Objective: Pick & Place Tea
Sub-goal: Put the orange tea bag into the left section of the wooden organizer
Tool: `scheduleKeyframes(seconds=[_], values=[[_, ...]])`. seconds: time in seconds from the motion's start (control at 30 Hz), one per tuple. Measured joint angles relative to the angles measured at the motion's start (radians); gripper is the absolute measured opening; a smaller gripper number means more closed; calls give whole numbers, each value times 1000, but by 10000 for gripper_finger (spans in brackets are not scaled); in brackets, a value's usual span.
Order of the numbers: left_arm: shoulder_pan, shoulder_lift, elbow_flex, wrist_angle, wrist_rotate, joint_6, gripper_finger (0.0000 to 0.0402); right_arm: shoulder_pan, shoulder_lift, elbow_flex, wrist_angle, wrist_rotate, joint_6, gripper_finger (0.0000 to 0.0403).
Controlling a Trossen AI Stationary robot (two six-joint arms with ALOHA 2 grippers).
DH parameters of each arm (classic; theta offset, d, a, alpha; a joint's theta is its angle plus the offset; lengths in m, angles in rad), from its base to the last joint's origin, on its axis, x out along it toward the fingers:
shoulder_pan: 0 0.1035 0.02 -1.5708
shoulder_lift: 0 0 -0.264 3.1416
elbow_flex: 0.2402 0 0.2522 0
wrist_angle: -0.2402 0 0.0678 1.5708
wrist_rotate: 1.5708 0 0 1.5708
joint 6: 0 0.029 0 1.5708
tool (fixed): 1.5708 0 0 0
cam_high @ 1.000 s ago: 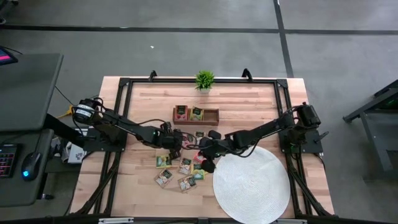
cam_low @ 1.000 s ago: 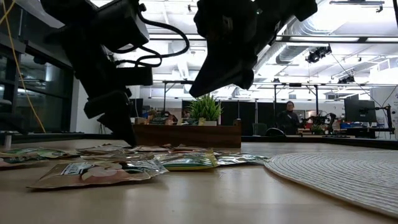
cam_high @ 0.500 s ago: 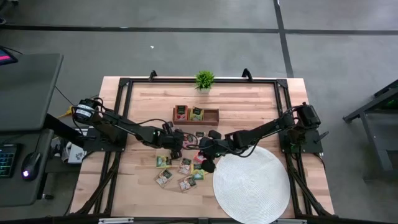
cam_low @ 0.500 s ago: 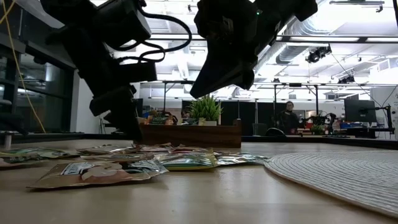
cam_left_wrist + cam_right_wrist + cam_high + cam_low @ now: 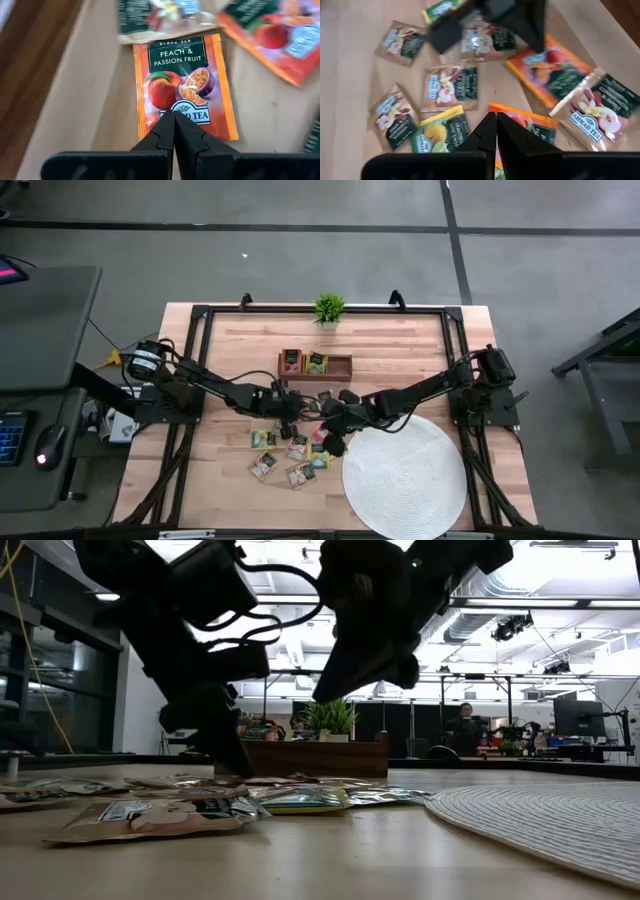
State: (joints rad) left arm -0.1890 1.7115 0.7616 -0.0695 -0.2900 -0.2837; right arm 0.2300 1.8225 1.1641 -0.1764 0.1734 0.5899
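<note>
**Both grippers clenched over the tea pile, no packet picked yet**

My left gripper (image 5: 173,116) is pinched tight with nothing between the tips, which sit just over the lower edge of an orange peach and passion fruit packet (image 5: 182,85) lying flat on the table (image 5: 400,350). My right gripper (image 5: 496,119) is clenched empty too, hovering above another orange packet (image 5: 525,122) with a yellow-green lemon packet (image 5: 437,131) just beside it.

Taking the wooden tray (image 5: 314,366) as landmark: both grippers work just in front of it, and the loose tea (image 5: 290,450) is scattered there, stretching away from the tray toward the near edge. The round white mat (image 5: 405,478) lies beyond the pile on the right arm's side; the potted plant (image 5: 328,307) stands behind the tray.

I judge this the approach step: next I must spread the left fingers and straddle a packet edge before lifting.

Counts: two packets in the tray; nine loose ones in the right wrist view, though I can't be sure of the total; one mat, one plant
</note>
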Motion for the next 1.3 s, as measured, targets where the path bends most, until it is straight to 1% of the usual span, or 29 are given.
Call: scheduleKeyframes(seconds=[0.1, 0.2, 0.33, 0.43, 0.67, 0.83, 0.93, 1.13, 1.3], values=[[0, 0, 0, 1, 41, 61, 0, -6, 0, 0, -50, 10, 43, 10], [0, 0, 0, -14, 63, 116, 0, -15, 0, 0, -87, -8, 105, 15], [0, 0, 0, -23, 94, 159, 0, -38, 25, -2, -72, -53, 186, 33], [0, 1, -1, -25, 103, 181, 0, -57, 52, -2, -24, -77, 242, 58], [-1, 2, -2, -23, 102, 186, 0, -97, 113, -2, 96, -114, 352, 130], [-1, 2, -3, -16, 104, 202, 0, -117, 137, -2, 93, -104, 414, 171], [-1, 3, -3, 1, 114, 209, 0, -127, 159, -2, 103, -121, 447, 190], [-1, 3, -4, 9, 117, 209, 0, -133, 201, 1, 187, -162, 478, 207], [-1, 4, -5, 18, 120, 209, 0, -133, 205, 1, 207, -163, 487, 206]])
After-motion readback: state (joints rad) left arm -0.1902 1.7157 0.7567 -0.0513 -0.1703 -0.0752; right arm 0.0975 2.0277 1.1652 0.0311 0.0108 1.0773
